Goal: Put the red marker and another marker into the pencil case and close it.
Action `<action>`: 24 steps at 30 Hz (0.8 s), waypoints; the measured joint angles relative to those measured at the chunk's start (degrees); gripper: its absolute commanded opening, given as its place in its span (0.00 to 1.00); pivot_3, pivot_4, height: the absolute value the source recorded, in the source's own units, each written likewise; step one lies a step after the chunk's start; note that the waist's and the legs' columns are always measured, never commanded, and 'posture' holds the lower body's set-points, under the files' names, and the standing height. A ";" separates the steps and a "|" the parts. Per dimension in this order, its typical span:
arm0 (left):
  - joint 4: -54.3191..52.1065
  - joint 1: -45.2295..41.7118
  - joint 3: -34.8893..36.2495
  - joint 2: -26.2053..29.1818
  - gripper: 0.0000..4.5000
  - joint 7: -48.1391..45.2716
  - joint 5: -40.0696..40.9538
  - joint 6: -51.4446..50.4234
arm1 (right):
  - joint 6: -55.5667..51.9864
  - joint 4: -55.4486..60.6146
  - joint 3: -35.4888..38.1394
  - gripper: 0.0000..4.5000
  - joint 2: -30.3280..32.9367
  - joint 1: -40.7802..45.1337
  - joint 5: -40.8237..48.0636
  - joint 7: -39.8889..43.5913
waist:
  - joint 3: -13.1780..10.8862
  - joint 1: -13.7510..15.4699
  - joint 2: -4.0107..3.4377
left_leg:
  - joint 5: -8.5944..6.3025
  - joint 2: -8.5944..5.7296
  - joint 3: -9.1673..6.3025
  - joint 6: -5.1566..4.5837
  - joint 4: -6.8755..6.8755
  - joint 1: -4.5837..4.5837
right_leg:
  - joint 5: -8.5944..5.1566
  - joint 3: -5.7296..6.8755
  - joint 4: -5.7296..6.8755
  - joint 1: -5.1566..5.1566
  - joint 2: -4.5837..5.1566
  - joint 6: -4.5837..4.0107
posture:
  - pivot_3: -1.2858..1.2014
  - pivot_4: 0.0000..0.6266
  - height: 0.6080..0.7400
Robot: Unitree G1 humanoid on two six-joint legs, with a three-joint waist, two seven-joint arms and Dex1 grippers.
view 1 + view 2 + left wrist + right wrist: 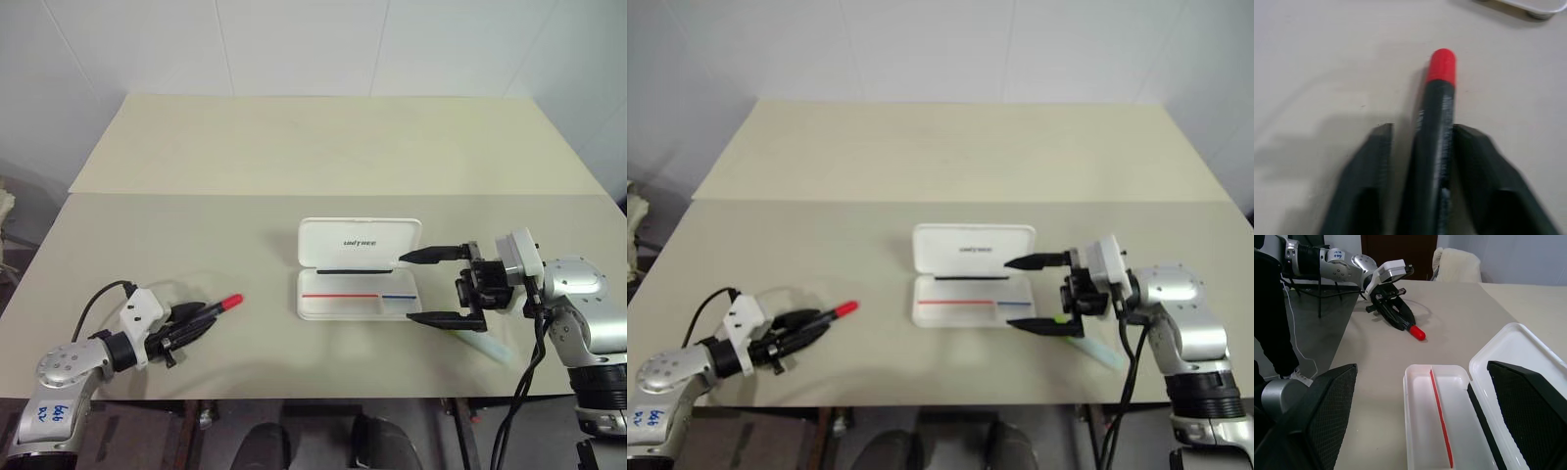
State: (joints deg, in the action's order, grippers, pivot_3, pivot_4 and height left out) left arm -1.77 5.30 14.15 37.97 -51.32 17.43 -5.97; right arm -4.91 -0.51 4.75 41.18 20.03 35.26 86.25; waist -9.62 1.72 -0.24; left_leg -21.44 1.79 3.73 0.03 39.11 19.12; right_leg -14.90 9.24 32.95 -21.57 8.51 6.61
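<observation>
The slim black red-capped marker (206, 311) lies on the table well left of the open white plastic pencil case (358, 282), its long axis aimed toward that case. The left gripper (1422, 142) straddles its barrel, fingers apparently closing but perhaps not yet clamped. The right gripper (431, 286) gapes wide beside the case.

Even soft light, blurred left-wrist close-up.

It looks like a robot test room: plain white tiled wall (313, 44), bare beige table (294, 147), dark door (1399, 257).
</observation>
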 measured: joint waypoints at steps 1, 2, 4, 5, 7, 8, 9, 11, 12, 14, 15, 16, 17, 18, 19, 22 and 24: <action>0.01 -0.17 -0.04 0.01 0.14 0.16 -0.09 -0.17 | 0.32 -0.50 0.00 1.00 -0.02 0.03 -0.07 0.17 | 0.00 -0.01 0.00 | 0.02 0.02 -0.02 0.01 -0.01 -0.02 | 0.02 0.00 0.01 0.00 0.00 -0.04 | 0.52 0.24 1.00; 0.00 -0.21 -0.14 0.01 0.14 0.39 -0.17 -0.21 | 0.67 -0.99 -0.01 1.00 -0.05 0.07 -0.10 0.24 | 0.01 -0.03 -0.01 | 0.04 0.05 -0.05 0.01 -0.02 -0.03 | 0.04 -0.01 0.03 0.00 0.01 -0.06 | 0.52 0.24 1.00; -0.02 -0.38 -0.43 0.00 0.14 0.72 -0.23 -0.20 | 1.11 -1.89 -0.02 1.00 -0.08 0.38 -0.19 0.31 | 0.01 -0.02 -0.02 | 0.07 0.09 -0.09 0.00 -0.02 -0.03 | 0.05 -0.01 0.04 0.00 0.04 -0.07 | 0.52 0.24 1.00; -0.07 -0.53 -0.66 -0.02 0.14 0.84 -0.24 -0.23 | 1.20 -2.19 -0.02 1.00 -0.08 0.67 -0.34 0.31 | 0.01 0.02 -0.03 | 0.08 0.09 -0.11 -0.02 -0.02 -0.02 | 0.07 -0.01 0.04 0.00 0.07 -0.06 | 0.52 0.24 1.00; -0.36 -0.91 -1.09 -0.20 0.14 1.08 -0.23 -0.40 | 1.49 -2.60 -0.01 1.00 -0.09 1.17 -0.69 0.31 | 0.01 0.21 -0.03 | 0.07 0.07 -0.15 -0.04 -0.02 0.01 | 0.08 -0.02 0.01 0.00 0.11 -0.05 | 0.52 0.24 1.00; -0.61 -1.31 -1.40 -0.42 0.14 1.24 -0.23 -0.56 | 1.70 -2.82 -0.01 1.00 -0.09 1.26 -0.82 0.31 | 0.01 0.37 -0.03 | 0.06 0.06 -0.16 -0.06 -0.02 0.03 | 0.08 -0.03 0.00 0.00 0.12 -0.05 | 0.52 0.24 1.00; -1.03 -1.96 -1.97 -0.86 0.14 1.48 -0.22 -0.97 | 1.98 -3.27 -0.01 1.00 -0.09 1.39 -0.95 0.31 | 0.01 0.53 -0.02 | 0.05 0.03 -0.16 -0.09 -0.02 0.06 | 0.08 -0.04 -0.02 -0.01 0.12 -0.04 | 0.52 0.24 1.00; -2.99 -3.54 -3.62 -1.58 0.14 1.51 0.11 -1.56 | 2.46 -4.18 0.04 1.00 -0.10 1.61 -1.30 0.28 | 0.02 0.58 0.06 | 0.01 0.03 -0.15 -0.09 -0.02 0.09 | 0.09 -0.03 -0.02 -0.05 0.09 -0.03 | 0.52 0.24 1.00; -4.10 -4.57 -4.04 -1.68 0.14 1.38 0.42 -1.68 | 2.57 -4.43 0.10 1.00 -0.10 1.62 -1.37 0.26 | 0.03 0.48 0.07 | -0.05 -0.01 -0.13 -0.08 -0.02 0.09 | 0.09 0.00 -0.02 -0.06 0.05 -0.03 | 0.52 0.24 1.00; -5.70 -6.18 -4.03 -1.66 0.14 1.11 1.14 -1.83 | 2.70 -4.56 0.16 1.00 -0.10 1.63 -1.48 0.19 | 0.02 0.04 0.05 | -0.15 -0.03 -0.05 0.01 -0.03 0.08 | 0.09 0.07 -0.01 -0.10 -0.04 -0.03 | 0.52 0.24 1.00; -6.75 -6.90 -4.02 -1.65 0.14 1.02 1.54 -2.12 | 2.75 -4.68 0.22 1.00 -0.10 1.64 -1.61 0.15 | 0.02 -0.28 0.04 | -0.16 -0.02 0.00 0.03 -0.07 0.09 | 0.09 0.12 -0.02 -0.12 -0.08 -0.02 | 0.52 0.24 1.00; -6.98 -7.57 -4.07 -1.62 0.14 0.50 2.00 -2.18 | 2.87 -4.86 0.29 1.00 -0.08 1.65 -1.84 0.09 | 0.02 -0.38 0.04 | -0.18 -0.02 0.02 0.05 -0.09 0.08 | 0.08 0.16 -0.02 -0.12 -0.10 -0.03 | 0.52 0.24 1.00; -7.00 -8.73 -4.18 -1.47 0.14 -0.40 2.70 -2.21 | 3.18 -5.36 0.54 1.00 -0.03 1.64 -2.06 -0.01 | 0.01 -0.41 0.04 | -0.21 -0.01 0.03 0.06 -0.10 0.10 | 0.08 0.22 -0.03 -0.15 -0.12 -0.03 | 0.52 0.24 1.00; -7.10 -10.20 -4.35 -1.15 0.14 -1.52 3.39 -2.24 | 3.49 -5.95 0.79 1.00 0.11 1.63 -2.18 -0.13 | 0.00 -0.44 0.05 | -0.23 -0.01 0.07 0.06 -0.10 0.13 | 0.08 0.25 -0.06 -0.17 -0.14 -0.03 | 0.52 0.24 1.00; -7.20 -11.69 -4.57 -0.59 0.14 -2.67 3.94 -2.35 | 3.67 -6.47 0.97 1.00 0.29 1.62 -2.32 -0.25 | 0.00 -0.45 0.06 | -0.24 -0.01 0.10 0.05 -0.10 0.13 | 0.08 0.26 -0.08 -0.17 -0.14 -0.03 | 0.52 0.24 1.00; -8.37 -16.02 -5.73 1.94 0.14 -6.92 5.88 -3.45 | 4.31 -8.04 2.56 1.00 1.21 1.46 -3.18 -0.82 | -0.01 -0.33 0.05 | -0.25 -0.02 0.21 0.03 -0.08 0.13 | 0.08 0.24 -0.18 -0.15 -0.14 -0.02 | 0.52 0.24 1.00; -8.64 -17.92 -7.01 2.34 0.14 -8.44 6.05 -4.20 | 4.95 -8.91 3.46 1.00 1.65 1.13 -3.67 -1.37 | -0.01 -0.27 0.05 | -0.26 -0.02 0.21 0.03 -0.08 0.12 | 0.08 0.23 -0.23 -0.11 -0.14 -0.02 | 0.52 0.24 1.00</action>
State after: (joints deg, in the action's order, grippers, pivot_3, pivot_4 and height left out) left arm -10.41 -12.62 7.14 40.31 -59.77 23.48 -10.17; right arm 0.03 -9.42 8.21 42.83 21.15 31.58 84.88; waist -9.63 1.45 -0.19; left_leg -21.70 1.77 3.94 0.06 39.03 19.24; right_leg -14.82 9.48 32.72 -21.68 8.37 6.59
